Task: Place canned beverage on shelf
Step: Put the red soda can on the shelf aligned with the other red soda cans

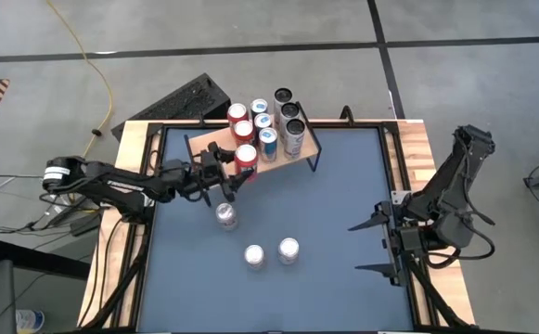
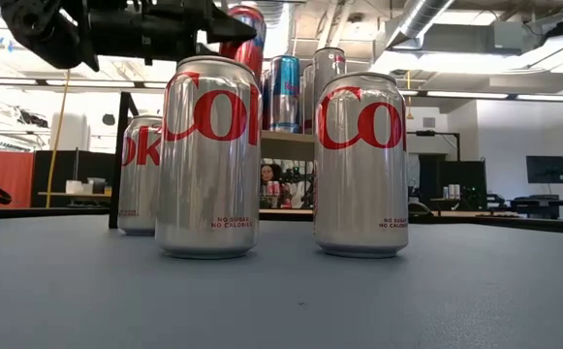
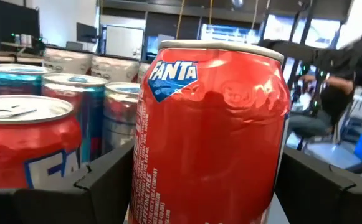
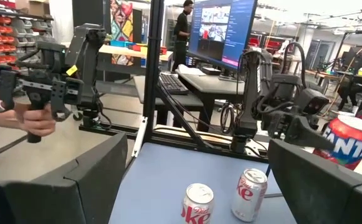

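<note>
The left end effector (image 1: 235,176) grips the upright red can (image 1: 246,158) at the near edge of the shelf (image 1: 308,142); the open right end effector (image 1: 373,246) waits far off.

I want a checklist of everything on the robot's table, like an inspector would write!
Surface: dark blue table mat, wooden rim.
Job's things: light wooden shelf on black legs holds eight cans; red Fanta can at its near edge; three silver Diet Coke cans stand on the mat.
Clutter: nothing seen.
Grippers: left gripper around the Fanta can; right gripper open, waiting at the right edge.
Cables: yellow cable on the floor.
Surroundings: black keyboard left of the table; a person's hand holding a controller.
</note>
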